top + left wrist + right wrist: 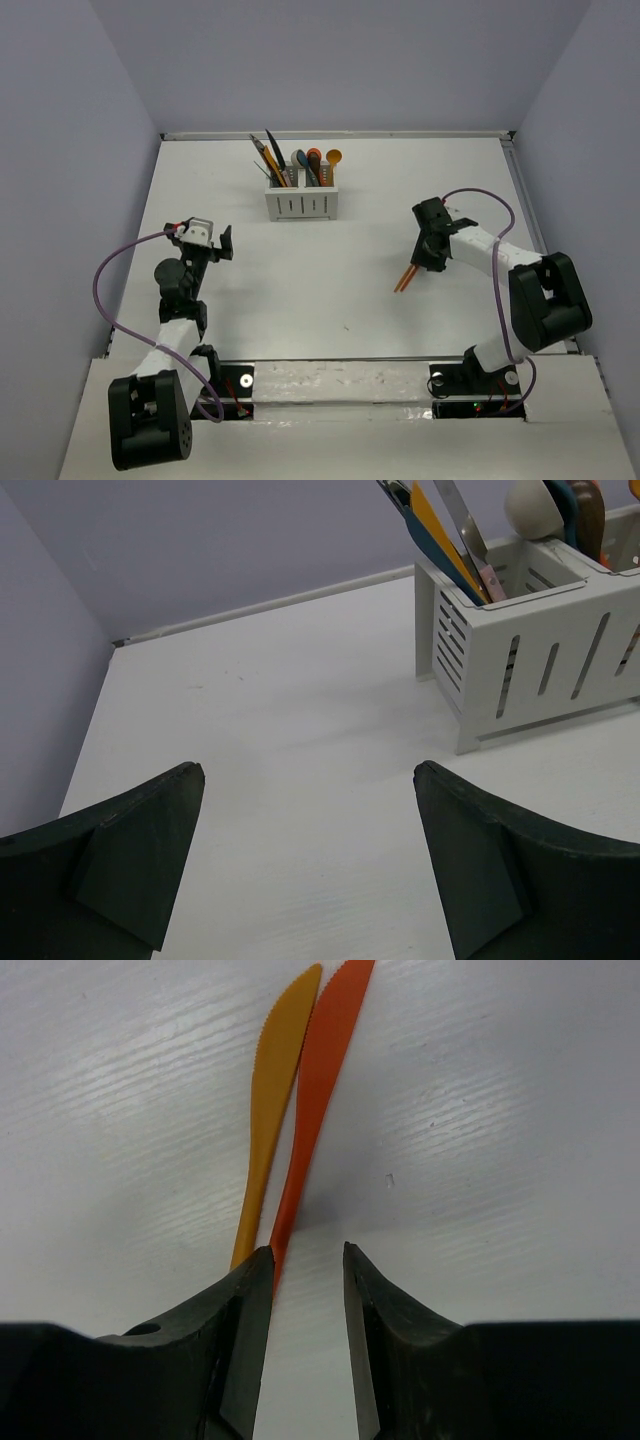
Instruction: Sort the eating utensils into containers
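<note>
Though close, knives (322, 1070) beside right claw (306, 1255)

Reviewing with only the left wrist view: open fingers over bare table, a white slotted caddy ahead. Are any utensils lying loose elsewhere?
Observer: Two. A yellow-orange serrated knife and a red-orange serrated knife lie side by side on the right half of the table.
Operator: Is the right arm on them?
Observer: The right gripper sits at their handle ends, fingers slightly apart, bare table showing in the gap.
Operator: Anything else loose?
Observer: None visible from the top camera; the other utensils stand in the white slotted caddy.
</note>
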You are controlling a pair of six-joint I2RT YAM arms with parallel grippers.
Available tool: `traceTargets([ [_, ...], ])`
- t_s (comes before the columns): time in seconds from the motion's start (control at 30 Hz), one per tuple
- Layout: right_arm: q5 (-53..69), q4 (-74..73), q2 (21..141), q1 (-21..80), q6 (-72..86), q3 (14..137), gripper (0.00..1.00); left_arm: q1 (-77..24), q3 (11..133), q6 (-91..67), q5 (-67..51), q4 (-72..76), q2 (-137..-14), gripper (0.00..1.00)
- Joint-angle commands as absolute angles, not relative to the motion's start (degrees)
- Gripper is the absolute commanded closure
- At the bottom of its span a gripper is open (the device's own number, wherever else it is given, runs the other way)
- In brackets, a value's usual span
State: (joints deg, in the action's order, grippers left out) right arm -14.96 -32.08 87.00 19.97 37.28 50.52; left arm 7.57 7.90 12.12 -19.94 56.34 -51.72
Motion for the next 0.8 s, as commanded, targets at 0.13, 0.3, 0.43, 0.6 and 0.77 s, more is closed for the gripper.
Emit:
traceTargets([
  [0.13,-16.70,-28.92,93.07,18.02,36.30,50.45,0.61,7.65,6.77,12.83,-20.57,59.77,-49.31,0.01],
  [0.3,-16.79,-28.57,95.53,18.02,35.95,52.03,0.61,7.65,6.68,12.92,-20.65,59.77,-49.22,0.01],
  [0.43,-15.56,-27.95,96.77,18.02,36.04,51.51,0.64,7.65,6.59,12.92,-20.74,59.85,-49.13,0.01],
  [0.6,-15.82,-27.25,96.16,18.02,36.65,50.28,0.92,7.65,6.59,12.92,-20.65,59.85,-49.04,0.01],
  [0.77,-18.10,-28.04,90.98,18.02,38.23,48.25,1.00,7.65,6.24,12.92,-20.83,59.94,-48.69,0.01],
])
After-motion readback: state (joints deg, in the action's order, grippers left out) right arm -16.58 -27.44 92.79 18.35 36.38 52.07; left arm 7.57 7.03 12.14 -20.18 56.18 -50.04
